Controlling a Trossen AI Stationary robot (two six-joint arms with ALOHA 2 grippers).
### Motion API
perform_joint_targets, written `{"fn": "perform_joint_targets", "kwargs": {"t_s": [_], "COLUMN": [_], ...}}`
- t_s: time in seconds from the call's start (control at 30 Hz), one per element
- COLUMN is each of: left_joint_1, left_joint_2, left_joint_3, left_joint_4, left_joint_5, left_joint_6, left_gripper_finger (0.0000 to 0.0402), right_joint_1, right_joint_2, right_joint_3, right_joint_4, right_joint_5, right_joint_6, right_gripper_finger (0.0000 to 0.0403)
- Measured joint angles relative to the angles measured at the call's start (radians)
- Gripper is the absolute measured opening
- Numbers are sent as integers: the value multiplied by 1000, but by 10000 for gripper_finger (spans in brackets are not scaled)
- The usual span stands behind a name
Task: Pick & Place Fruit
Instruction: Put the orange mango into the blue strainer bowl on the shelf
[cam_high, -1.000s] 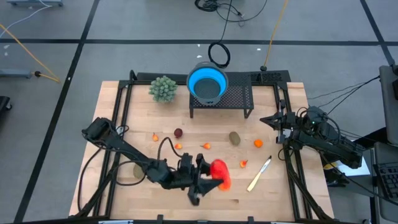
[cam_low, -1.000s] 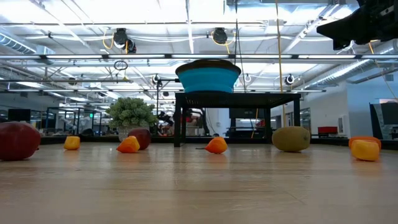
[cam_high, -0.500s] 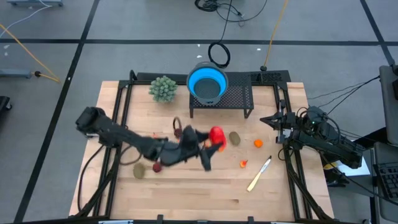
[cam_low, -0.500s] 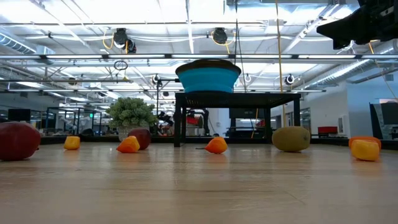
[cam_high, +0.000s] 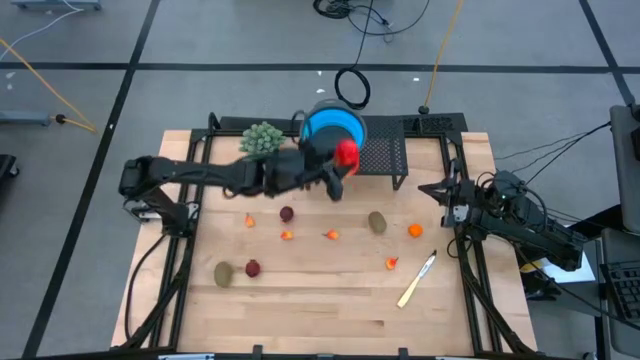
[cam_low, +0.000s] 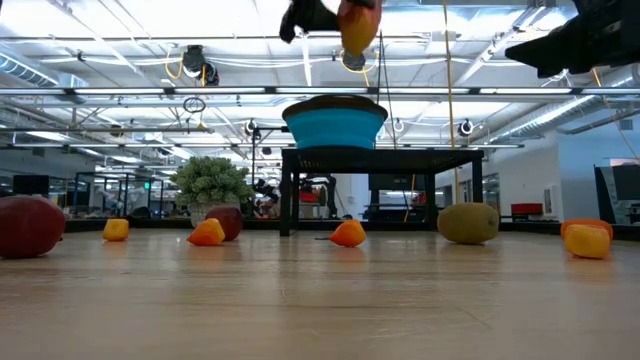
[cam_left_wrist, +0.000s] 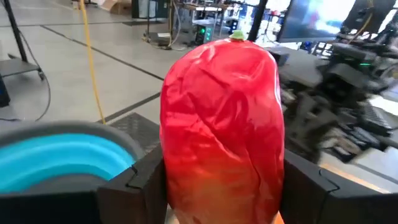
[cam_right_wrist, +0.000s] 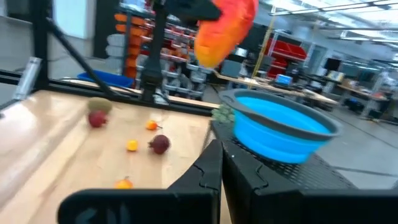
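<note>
My left gripper (cam_high: 343, 160) holds the red-yellow oblong fruit (cam_left_wrist: 221, 118), high over the near right rim of the blue bowl (cam_high: 330, 130). The bowl stands on a black mesh stand (cam_high: 385, 160). The fruit also shows at the top of the low view (cam_low: 358, 22) and in the right wrist view (cam_right_wrist: 225, 28). On the table lie a brown-olive oval (cam_high: 377, 221), dark red balls (cam_high: 287, 213) (cam_high: 252, 267) and small orange bits (cam_high: 332, 235). My right gripper (cam_high: 432, 192) waits shut at the table's right edge. My left gripper pinches the oblong fruit between its two fingers (cam_left_wrist: 146, 180), one on each of its long sides (cam_left_wrist: 180, 174), toward the yellow end. The fingers come nearly level from the table's left. The fruit is lifted clear, and its stem end (cam_left_wrist: 236, 36) sticks out past the fingertips.
A green bushy plant (cam_high: 261, 139) stands left of the bowl, under my left arm. A pale knife (cam_high: 416, 279) lies near the front right. Another olive oval (cam_high: 223, 272) and an orange piece (cam_high: 415, 230) lie on the boards.
My left gripper has carried the oblong fruit from the table's near middle toward the far edge and slightly down, to beside the bowl. It has turned and has rolled. The fruit has stayed in the hold, clear of the table.
</note>
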Motion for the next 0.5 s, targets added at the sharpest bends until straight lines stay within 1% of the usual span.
{"fn": "perform_joint_targets", "kwargs": {"t_s": [0.13,0.27,0.37,0.5], "left_joint_1": [103,193,249,305], "left_joint_2": [1,1,2,18], "left_joint_3": [0,2,47,127], "left_joint_4": [-2,-12,-86,-239], "left_joint_5": [99,154,213,242], "left_joint_6": [15,13,16,25], "left_gripper_finger": [224,227,222,223], "right_joint_1": [0,0,0,0], "right_joint_2": [0,0,0,0], "right_joint_3": [0,0,0,0], "right_joint_4": [0,-5,-5,-5], "right_joint_5": [6,6,6,6], "right_joint_6": [1,2,4,4], "right_gripper_finger": [0,0,0,0]}}
